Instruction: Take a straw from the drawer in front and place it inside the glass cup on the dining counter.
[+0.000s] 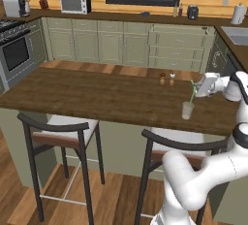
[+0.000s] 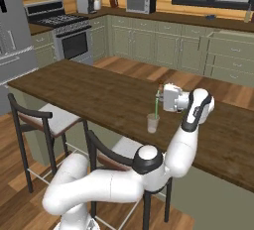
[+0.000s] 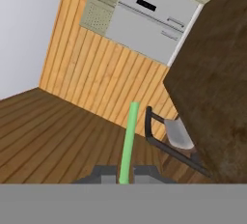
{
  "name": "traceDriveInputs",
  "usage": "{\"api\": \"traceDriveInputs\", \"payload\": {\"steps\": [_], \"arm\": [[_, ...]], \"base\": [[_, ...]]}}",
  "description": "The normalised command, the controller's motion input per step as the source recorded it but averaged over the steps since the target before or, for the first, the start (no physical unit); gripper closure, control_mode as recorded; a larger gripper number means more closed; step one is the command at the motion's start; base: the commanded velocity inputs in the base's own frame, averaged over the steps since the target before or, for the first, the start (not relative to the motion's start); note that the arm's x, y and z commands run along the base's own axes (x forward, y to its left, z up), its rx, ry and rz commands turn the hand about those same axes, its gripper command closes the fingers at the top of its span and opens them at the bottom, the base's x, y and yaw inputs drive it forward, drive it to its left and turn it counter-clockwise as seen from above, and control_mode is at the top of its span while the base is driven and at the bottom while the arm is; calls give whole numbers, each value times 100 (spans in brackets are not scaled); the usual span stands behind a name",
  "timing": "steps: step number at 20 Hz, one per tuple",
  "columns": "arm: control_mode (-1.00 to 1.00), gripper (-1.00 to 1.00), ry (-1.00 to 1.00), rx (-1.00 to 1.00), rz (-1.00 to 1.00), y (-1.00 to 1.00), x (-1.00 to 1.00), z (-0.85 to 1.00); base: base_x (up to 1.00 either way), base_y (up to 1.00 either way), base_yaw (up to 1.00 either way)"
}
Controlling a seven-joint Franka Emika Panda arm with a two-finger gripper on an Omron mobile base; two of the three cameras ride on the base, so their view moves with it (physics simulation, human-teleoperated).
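The claw (image 1: 195,86) is closed on the straw (image 1: 192,94), pinching it near its upper end; in the hand view the two dark fingertips (image 3: 102,174) press against either side of the green stick. The hand lies roughly sideways, just above the cup (image 1: 187,110).

The straw is thin, straight and plain bright green, the same width along its length. It hangs a little tilted from the claw down toward the cup's mouth. Whether its lower end is already inside the rim or just over it is hard to tell. In the right base view it reads as a near-upright green line (image 2: 156,106) directly above the cup (image 2: 153,123).

The cup is small, clear and colourless, narrowing slightly toward its foot, and it stands upright on the dark-brown counter (image 1: 87,95), near the counter's edge on the robot's side. Two small brown shakers (image 1: 166,79) stand behind the cup, farther across the counter, apart from it. Below the counter edge, a stool (image 1: 60,132) with a black frame and white seat stands well left of the cup, and a second stool (image 1: 179,146) is almost under it.
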Motion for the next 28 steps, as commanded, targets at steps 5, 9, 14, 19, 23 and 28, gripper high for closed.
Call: {"api": "traceDriveInputs", "payload": {"steps": [5,9,14,19,23,28], "arm": [[-100,100,0,0,0,2,22,-19],[-100,100,-1,0,1,0,-1,0],[-100,100,-6,0,0,0,-42,0],[-100,100,-1,0,0,11,-22,-6],[-100,100,0,0,0,34,-1,-9],[-100,100,0,0,0,32,-2,-10]], "base": [[0,0,0],[0,0,0],[0,0,0],[0,0,0],[0,0,0],[0,0,0]]}}
